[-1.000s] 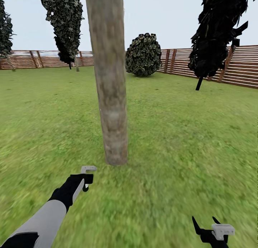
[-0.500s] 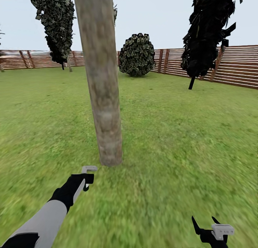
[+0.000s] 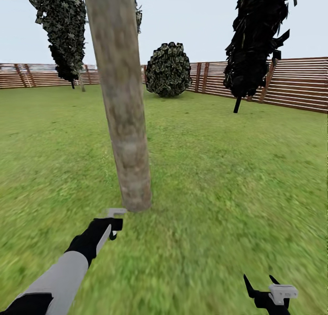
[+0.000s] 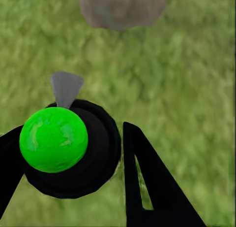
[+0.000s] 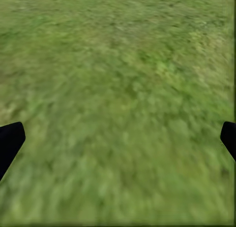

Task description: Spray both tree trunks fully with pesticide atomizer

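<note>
Standing on the lawn (image 3: 237,169) of the garden, a thick tree trunk (image 3: 122,105) of mottled grey-brown bark rises just ahead of the robot, leaning slightly, its foot meeting the grass just beyond the left gripper (image 3: 111,224). That gripper, at the end of a grey and black arm, is closed around the pesticide atomizer (image 4: 69,148): in the left wrist view a round black body with a bright green cap (image 4: 54,138) sits between the two black fingers (image 4: 147,187), and a small grey nozzle (image 4: 66,88) points toward the base of the trunk (image 4: 122,9), a little apart from it across the grass. In the head view a pale grey piece (image 3: 116,211) juts out above the left gripper, close to the foot of the trunk. The right gripper (image 3: 263,285) hangs low at the lower right of the head view, its dark fingers spread wide with only grass (image 5: 118,109) between them. Farther back, two more trees with dark jagged foliage stand on the lawn, one (image 3: 64,28) toward the far left, one (image 3: 257,37) toward the right near the brown slatted fence (image 3: 296,85). A round low bush (image 3: 168,70) sits by the far corner of the fence.
</note>
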Available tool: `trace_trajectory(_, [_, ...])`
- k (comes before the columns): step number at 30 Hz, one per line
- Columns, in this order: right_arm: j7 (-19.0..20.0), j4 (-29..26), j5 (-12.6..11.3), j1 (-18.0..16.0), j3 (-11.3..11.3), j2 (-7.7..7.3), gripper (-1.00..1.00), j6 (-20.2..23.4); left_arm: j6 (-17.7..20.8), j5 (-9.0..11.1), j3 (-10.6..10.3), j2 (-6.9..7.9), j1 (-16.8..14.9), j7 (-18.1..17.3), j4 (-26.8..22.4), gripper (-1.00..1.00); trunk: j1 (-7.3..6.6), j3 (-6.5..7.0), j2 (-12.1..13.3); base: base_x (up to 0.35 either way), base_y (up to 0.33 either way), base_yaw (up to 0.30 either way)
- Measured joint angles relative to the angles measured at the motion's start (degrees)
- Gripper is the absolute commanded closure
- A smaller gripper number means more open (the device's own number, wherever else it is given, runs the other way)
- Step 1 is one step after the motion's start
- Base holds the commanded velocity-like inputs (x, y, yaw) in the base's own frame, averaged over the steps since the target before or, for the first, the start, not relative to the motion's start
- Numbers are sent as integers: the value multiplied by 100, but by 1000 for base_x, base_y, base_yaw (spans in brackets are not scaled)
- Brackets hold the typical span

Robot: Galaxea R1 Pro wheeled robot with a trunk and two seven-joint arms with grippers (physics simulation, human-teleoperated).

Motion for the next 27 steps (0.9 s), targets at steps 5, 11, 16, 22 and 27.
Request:
trace_trajectory(5, [0,0,0,-2,3,0,-100,0,8,7,-13,-376,-61,-7,-51,100,0,0,0,0,0,-9])
trace_trajectory(11, [0,7,0,0,2,0,-100,0,286,-43,1,-442,-281,1,-175,100,0,0,0,0,0,0])
trace_trajectory(16, [0,8,0,-2,1,0,-100,0,437,-65,20,24,-466,5,-218,100,0,0,0,0,0,0])
trace_trajectory(22, [0,9,0,-2,3,0,-100,0,459,16,-3,-33,-470,3,-289,100,0,0,0,0,0,0])
trace_trajectory(27, [0,9,0,0,3,0,-100,0,519,-27,-14,-372,-451,9,-332,100,0,0,0,5,0,0])
